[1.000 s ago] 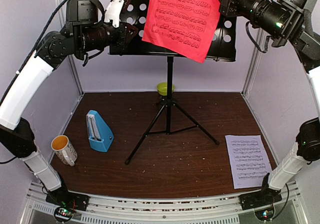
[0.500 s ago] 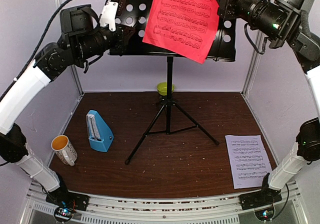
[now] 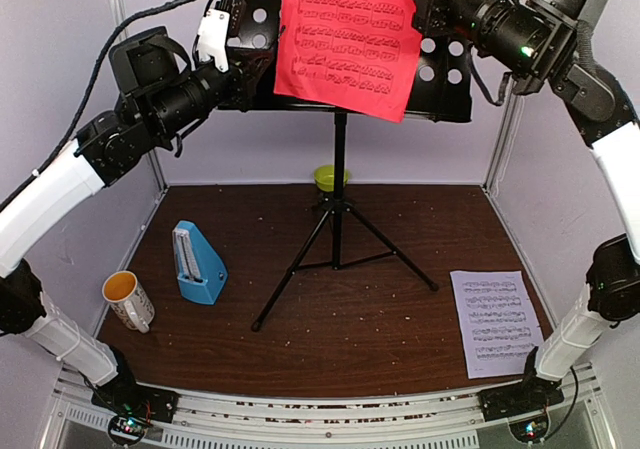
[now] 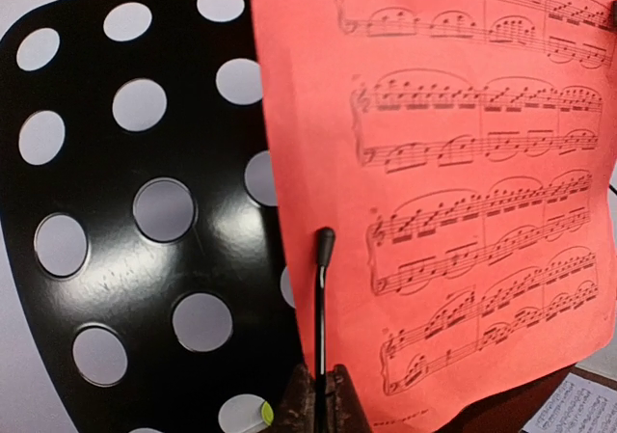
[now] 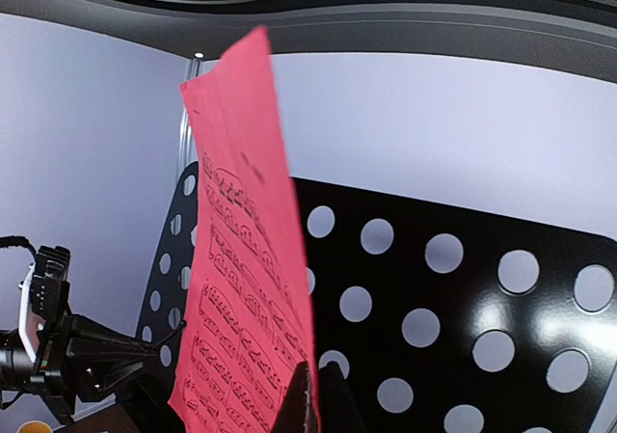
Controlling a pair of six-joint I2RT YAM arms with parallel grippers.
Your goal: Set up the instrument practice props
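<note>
The black perforated music stand [image 3: 452,74] rises on tripod legs at mid-table. A red music sheet [image 3: 345,39] hangs tilted in front of its desk, and my right gripper [image 3: 415,9] is shut on the sheet's right edge; in the right wrist view the jaws [image 5: 314,394] pinch the red paper [image 5: 246,288]. My left gripper [image 3: 262,64] is at the desk's left part, shut on the stand's thin black page-holder wire [image 4: 322,288], which runs up between the jaws [image 4: 323,380]. A white music sheet [image 3: 498,321] lies flat at the front right. The blue metronome [image 3: 198,262] stands at the left.
A white mug with a yellow inside [image 3: 129,300] sits at the front left beside the metronome. A lime-green bowl [image 3: 330,177] is behind the stand's pole near the back wall. The tripod legs [image 3: 340,254] spread across the middle of the brown table.
The left gripper closed on the page-holder wire. Both arms shifted, and the right one carried the red sheet a little to the left across the stand's desk.
</note>
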